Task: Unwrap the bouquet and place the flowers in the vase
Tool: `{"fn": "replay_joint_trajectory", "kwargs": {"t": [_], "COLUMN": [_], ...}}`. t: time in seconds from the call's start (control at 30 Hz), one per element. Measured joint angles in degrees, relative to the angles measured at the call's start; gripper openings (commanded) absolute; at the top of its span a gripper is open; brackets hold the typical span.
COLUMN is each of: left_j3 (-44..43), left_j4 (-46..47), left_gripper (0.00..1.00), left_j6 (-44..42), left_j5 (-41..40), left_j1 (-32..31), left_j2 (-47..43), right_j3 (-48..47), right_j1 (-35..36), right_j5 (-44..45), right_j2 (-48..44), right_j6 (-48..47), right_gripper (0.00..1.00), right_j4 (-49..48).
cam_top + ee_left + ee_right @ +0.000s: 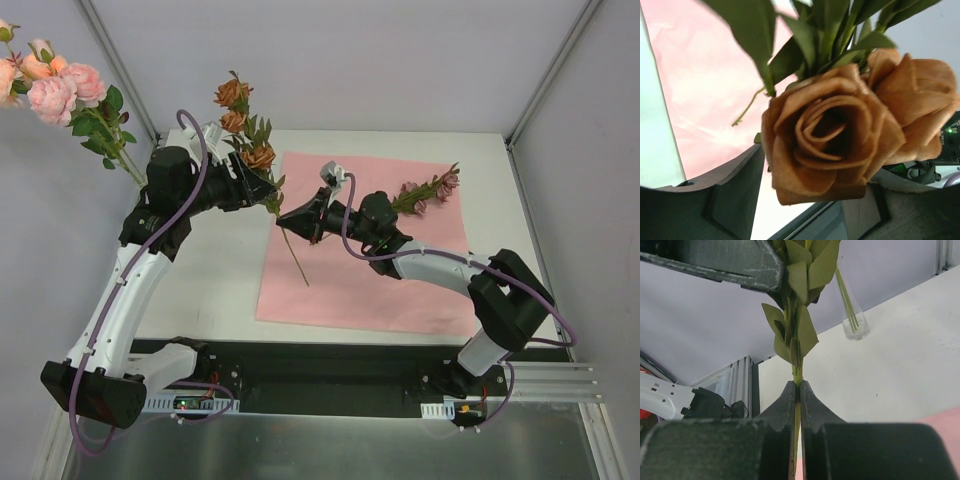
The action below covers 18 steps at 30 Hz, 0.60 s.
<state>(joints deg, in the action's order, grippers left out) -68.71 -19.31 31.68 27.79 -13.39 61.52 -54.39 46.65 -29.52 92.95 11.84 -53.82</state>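
Top: at the left edge of the pink paper (380, 270), right gripper (292, 214) pinches the rust-orange spray (258, 155) by its stem. Left wrist: left gripper (812, 170) straddles the leafy stem just below a bloom (830, 135), grip uncertain; closing could crush it. Right wrist: vase (855, 322) well off the paper; opposed pulls could snap the stem.

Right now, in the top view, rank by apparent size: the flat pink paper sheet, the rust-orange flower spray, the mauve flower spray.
1. flat pink paper sheet
2. rust-orange flower spray, stem included
3. mauve flower spray, partly hidden, so possibly larger
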Motion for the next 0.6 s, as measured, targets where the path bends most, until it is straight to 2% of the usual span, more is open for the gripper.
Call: {"fn": "replay_joint_trajectory", "kwargs": {"t": [0.27,0.47,0.53,0.57,0.6], "left_j3": [-1.9,-2.21,-2.32,-2.38,-2.43], "left_j4": [-0.22,-0.26,-0.35,-0.39,-0.39], "left_gripper": [0.43,0.14,0.0,0.0,0.0], "left_j6": [-1.29,-1.9,-2.34,-2.73,-3.15], "left_j5": [-1.9,-2.54,-2.51,-2.47,-2.47], "left_j1": [0.0,0.0,0.0,0.0,-0.02], "left_j2": [0.7,1.27,1.27,1.27,1.27], "right_j3": [0.0,-0.02,-0.04,-0.13,-0.26], "right_j1": [0.0,0.0,0.0,0.02,0.04], "right_j5": [-1.86,-2.93,-3.04,-3.13,-3.26], "right_j2": [0.0,0.09,0.24,0.35,0.48], "right_j6": [0.07,0.09,0.07,0.04,0.0], "right_gripper": [0.01,0.01,0.18,0.28,0.48], "right_j4": [0.0,0.04,0.02,0.02,0.04]}}
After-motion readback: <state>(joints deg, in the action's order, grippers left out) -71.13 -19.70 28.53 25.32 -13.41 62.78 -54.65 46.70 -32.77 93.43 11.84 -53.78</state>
